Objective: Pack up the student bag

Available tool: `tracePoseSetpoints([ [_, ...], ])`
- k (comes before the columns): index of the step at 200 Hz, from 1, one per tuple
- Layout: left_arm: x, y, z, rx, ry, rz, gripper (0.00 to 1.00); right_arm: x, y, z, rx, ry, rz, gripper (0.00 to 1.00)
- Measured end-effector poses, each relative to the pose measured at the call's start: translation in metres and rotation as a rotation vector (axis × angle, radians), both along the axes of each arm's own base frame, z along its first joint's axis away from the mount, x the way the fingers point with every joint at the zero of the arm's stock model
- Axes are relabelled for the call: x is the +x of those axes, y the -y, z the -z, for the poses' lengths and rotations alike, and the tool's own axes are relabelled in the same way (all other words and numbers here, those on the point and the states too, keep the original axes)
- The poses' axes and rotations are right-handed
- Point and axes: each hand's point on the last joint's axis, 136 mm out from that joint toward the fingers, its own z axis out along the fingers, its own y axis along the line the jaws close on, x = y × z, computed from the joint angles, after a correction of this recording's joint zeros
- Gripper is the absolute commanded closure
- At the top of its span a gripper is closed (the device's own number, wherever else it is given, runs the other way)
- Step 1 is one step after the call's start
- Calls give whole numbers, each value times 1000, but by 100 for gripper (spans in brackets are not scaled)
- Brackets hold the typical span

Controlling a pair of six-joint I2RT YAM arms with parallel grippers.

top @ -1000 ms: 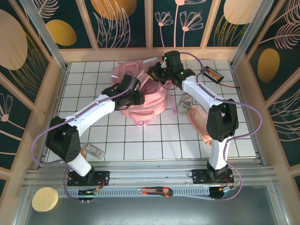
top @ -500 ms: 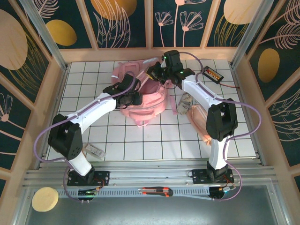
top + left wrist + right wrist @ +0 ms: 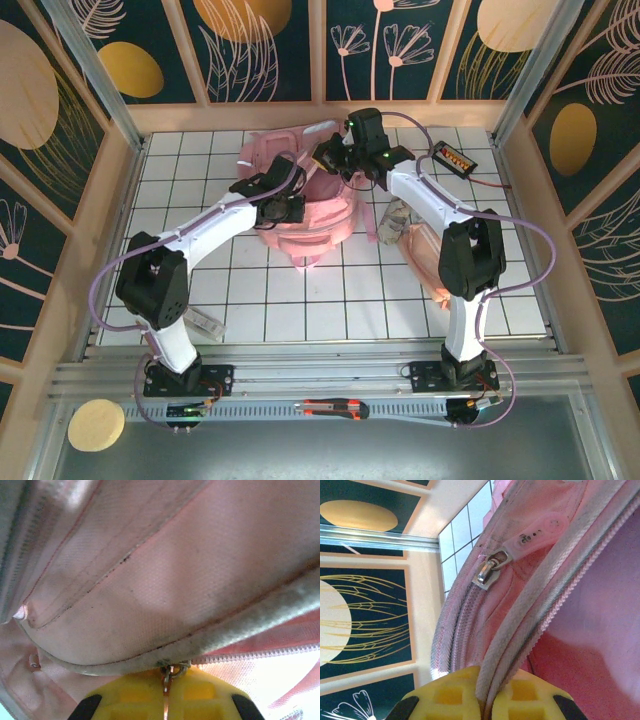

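The student bag (image 3: 318, 215), a big pink backpack, lies at the back middle of the tiled table with its mouth held apart. My left gripper (image 3: 288, 207) is at the bag's near rim. In the left wrist view its yellow pads (image 3: 135, 692) are shut on a small metal zipper pull (image 3: 170, 672) under a grey piped seam. My right gripper (image 3: 337, 160) is at the bag's far rim. Its pads (image 3: 447, 695) are shut on the grey edge of the opening (image 3: 492, 677), below a silver zipper slider (image 3: 488, 570).
A crumpled grey item (image 3: 394, 222) and a slim pale-pink pouch (image 3: 428, 255) lie right of the bag, under the right arm. A small black and orange device (image 3: 452, 158) is at the back right. A clear item (image 3: 205, 322) lies near the left base.
My left gripper has closed from part open onto the zipper pull, and its arm has shifted slightly toward the back. The right arm has stayed put.
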Motion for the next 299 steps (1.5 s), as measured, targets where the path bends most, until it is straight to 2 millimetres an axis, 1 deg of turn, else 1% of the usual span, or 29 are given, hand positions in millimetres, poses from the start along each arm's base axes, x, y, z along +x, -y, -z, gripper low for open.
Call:
tracePoseSetpoints([
  [30,1,-3,0,-9,-4,-3,100,0,0,0,-2,0,1,100],
  [59,-6,-11,-4,-21,-6,-2,100,-1,2,3,-19,2,-5,100],
  [78,-13,-25,-9,-45,7,-13,100,-3,3,7,-37,0,-16,100],
  [102,-18,-51,-13,-85,29,-48,100,-9,1,12,-56,-8,-47,100],
  [120,-20,-72,-10,-102,34,-79,100,-14,-2,13,-60,-9,-76,100],
  [138,-22,-92,-1,-100,15,-109,100,-16,-2,13,-60,-3,-95,100],
  [163,-23,-103,7,-91,0,-117,100,-16,-1,13,-57,-2,-108,100],
  [193,-21,-105,5,-82,13,-105,100,-12,10,15,-46,-9,-116,100],
  [221,-16,-123,4,-68,22,-128,100,-10,18,12,-18,-19,-130,100],
  [229,-16,-123,4,-80,18,-120,100,-9,18,11,-1,-19,-137,88],
  [241,-19,-120,2,-104,9,-109,100,-8,17,12,26,-15,-139,76],
  [249,-21,-118,1,-116,3,-106,100,-7,15,14,47,-18,-133,65],
  [256,-22,-117,-1,-127,-1,-106,100,-6,15,17,61,-15,-126,58],
  [261,-23,-116,-2,-132,-2,-106,100,-5,15,19,70,-12,-121,54],
  [280,-29,-107,-8,-167,-5,-101,100,-3,13,26,94,-6,-95,47],
  [299,-37,-99,-10,-197,-14,-96,100,-4,7,30,112,-3,-72,47],
])
